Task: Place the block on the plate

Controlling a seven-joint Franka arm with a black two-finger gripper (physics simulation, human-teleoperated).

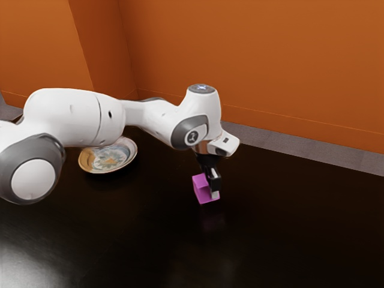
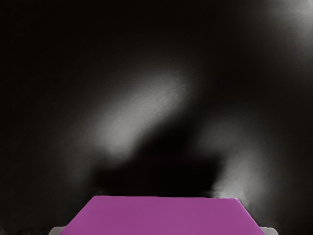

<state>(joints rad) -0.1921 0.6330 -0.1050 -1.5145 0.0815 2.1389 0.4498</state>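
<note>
In the exterior view my gripper (image 1: 207, 187) points down over the dark table and is shut on the magenta block (image 1: 201, 191), one finger against its near side. Whether the block's underside touches the tabletop is hard to tell. The wrist view has the block (image 2: 164, 216) at the lower edge, with grey fingertips of the gripper (image 2: 164, 231) against its two sides. A round patterned plate (image 1: 108, 158) lies toward the exterior view's left, apart from the block and partly behind the arm.
The dark, glossy table (image 1: 288, 222) extends around the block and plate. Orange walls (image 1: 288, 66) stand beyond the table's far edge, with a grey floor strip (image 1: 312, 155) between them.
</note>
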